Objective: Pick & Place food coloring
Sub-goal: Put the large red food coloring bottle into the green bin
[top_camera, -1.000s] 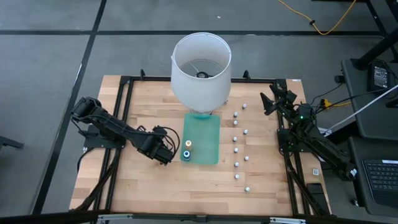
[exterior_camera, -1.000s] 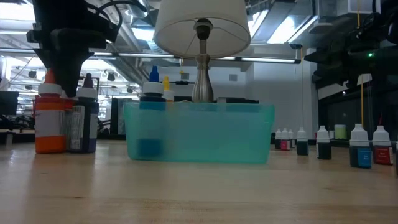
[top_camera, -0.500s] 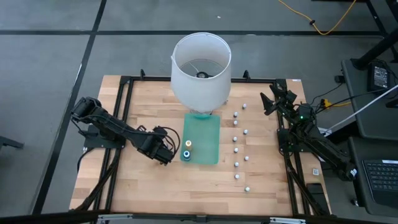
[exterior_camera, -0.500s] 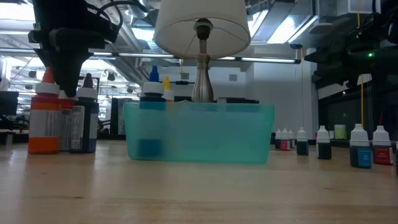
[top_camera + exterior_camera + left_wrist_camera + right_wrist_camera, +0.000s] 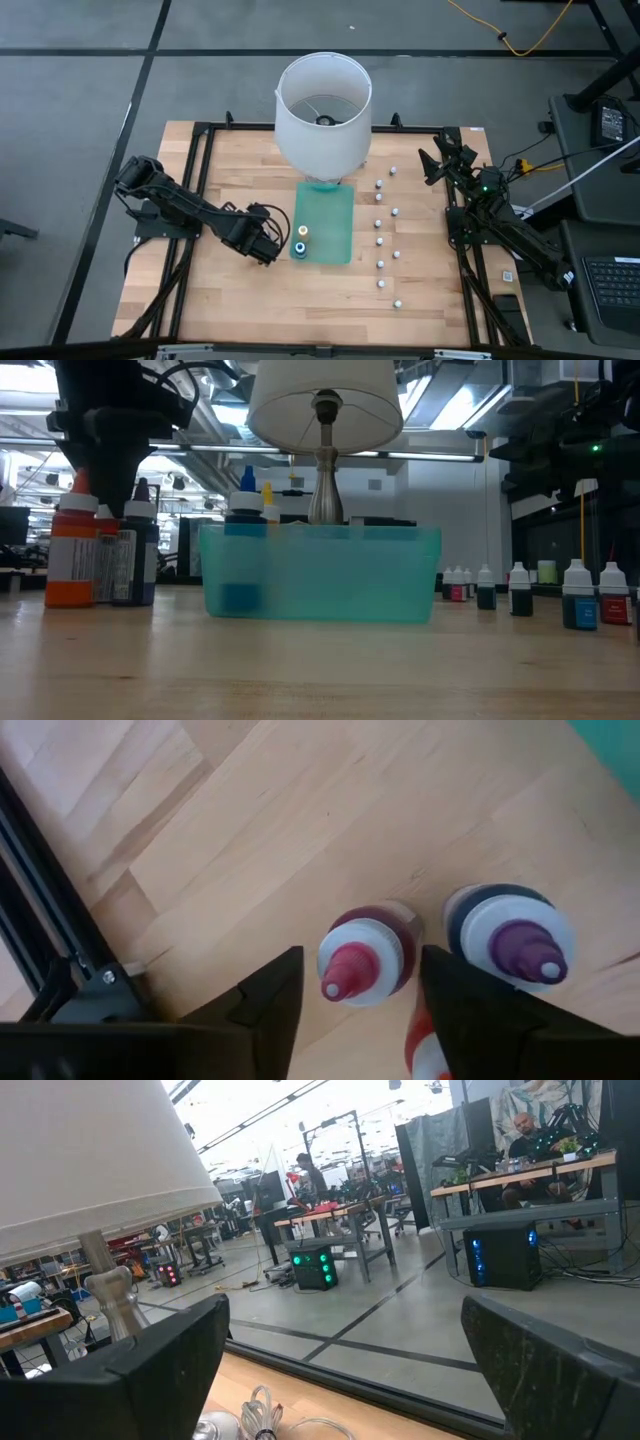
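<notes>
I am working the left pincer (image 5: 350,990) down at the table (image 5: 230,300), just off the nine o'clock side of the teal bin (image 5: 325,222), and its fingers are standing a little apart on either side of a red-capped food coloring bottle (image 5: 362,958) without visibly pressing on it, so I am judging that nothing is gripped right now. A purple-capped bottle (image 5: 512,935) is standing just beside the red one, nearly touching it. Two more bottles, one blue-capped (image 5: 300,247) and one yellow-capped (image 5: 303,231), are sitting inside the bin's six o'clock end, and a scatter of small bottles (image 5: 380,240) is waiting in loose rows at three o'clock of the bin. The right pincer (image 5: 340,1370) is parked wide open and empty near the table's two o'clock corner. A white lamp (image 5: 322,110) is standing at the bin's twelve o'clock end. These bottles are looking light, smooth and top-heavy, so I am expecting them to tip or skid easily; I am planning to take hold around the body below the cap, squarely, keeping clear of the purple neighbour.
</notes>
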{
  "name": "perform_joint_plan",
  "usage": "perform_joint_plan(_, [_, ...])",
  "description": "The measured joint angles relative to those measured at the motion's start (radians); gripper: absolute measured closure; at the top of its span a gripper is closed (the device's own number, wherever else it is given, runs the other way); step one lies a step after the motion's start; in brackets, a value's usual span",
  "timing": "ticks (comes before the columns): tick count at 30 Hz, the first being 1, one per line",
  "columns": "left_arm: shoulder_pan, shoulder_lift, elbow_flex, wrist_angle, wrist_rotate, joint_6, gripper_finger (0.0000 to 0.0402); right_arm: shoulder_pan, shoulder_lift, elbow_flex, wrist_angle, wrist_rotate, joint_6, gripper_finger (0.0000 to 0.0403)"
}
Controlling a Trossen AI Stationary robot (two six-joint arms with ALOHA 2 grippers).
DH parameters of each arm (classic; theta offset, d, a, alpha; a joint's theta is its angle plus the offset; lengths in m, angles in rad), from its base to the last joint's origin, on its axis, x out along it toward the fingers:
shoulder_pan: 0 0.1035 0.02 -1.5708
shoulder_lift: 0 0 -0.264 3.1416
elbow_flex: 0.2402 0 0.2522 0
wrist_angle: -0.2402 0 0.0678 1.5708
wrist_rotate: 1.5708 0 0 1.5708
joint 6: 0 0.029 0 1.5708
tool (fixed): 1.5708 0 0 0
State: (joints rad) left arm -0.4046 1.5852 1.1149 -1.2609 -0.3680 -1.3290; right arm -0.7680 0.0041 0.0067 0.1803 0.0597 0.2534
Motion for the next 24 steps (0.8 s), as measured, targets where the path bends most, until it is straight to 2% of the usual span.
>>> perform_joint_plan(4, [0.001, 0.002, -0.009, 0.020, 0.000, 0.005, 0.0177, 0.000, 0.000, 0.000, 0.000, 0.000, 0.000, 0.0004])
perform_joint_plan(8, [0.001, 0.005, -0.061, 0.095, 0.044, 0.017, 0.0168, 0.000, 0.000, 0.000, 0.000, 0.000, 0.000, 0.0004])
perform_joint_plan(16, [0.001, 0.001, -0.053, 0.067, 0.003, 0.026, 0.0173, 0.000, 0.000, 0.000, 0.000, 0.000, 0.000, 0.0004])
perform_joint_plan(24, [0.001, -0.013, -0.053, 0.050, 0.021, 0.039, 0.0184, 0.000, 0.000, 0.000, 0.000, 0.000, 0.000, 0.0004])
